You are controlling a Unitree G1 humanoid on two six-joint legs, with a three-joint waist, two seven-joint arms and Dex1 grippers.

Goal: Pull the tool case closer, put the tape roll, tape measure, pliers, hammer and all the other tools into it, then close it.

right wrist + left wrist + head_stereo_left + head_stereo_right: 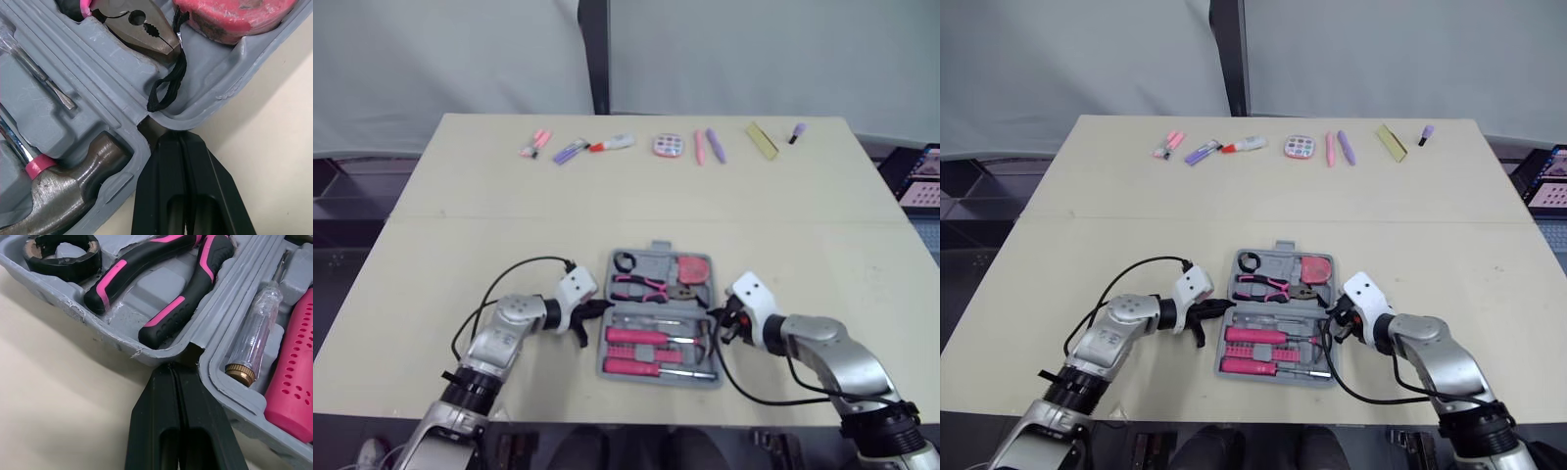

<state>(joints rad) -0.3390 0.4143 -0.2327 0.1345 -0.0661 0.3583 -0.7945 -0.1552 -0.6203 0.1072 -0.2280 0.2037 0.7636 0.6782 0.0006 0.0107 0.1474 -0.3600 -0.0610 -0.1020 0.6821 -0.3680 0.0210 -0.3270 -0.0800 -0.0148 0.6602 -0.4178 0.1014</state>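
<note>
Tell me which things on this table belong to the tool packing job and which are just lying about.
Job: tool case, tape roll, pliers, tape measure, hammer, screwdrivers.

Lying about, far edge: pink markers, purple marker, white pen, round palette, pink pen, purple pen, yellow strip, purple bottle.

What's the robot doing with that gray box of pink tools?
The robot is packing a tool case, which lies open on the table. The pliers, hammer, tape measure and tape roll already sit inside. The left gripper and right gripper, both shut, touch the fold notches on its two sides. It isn't closed yet.
</note>
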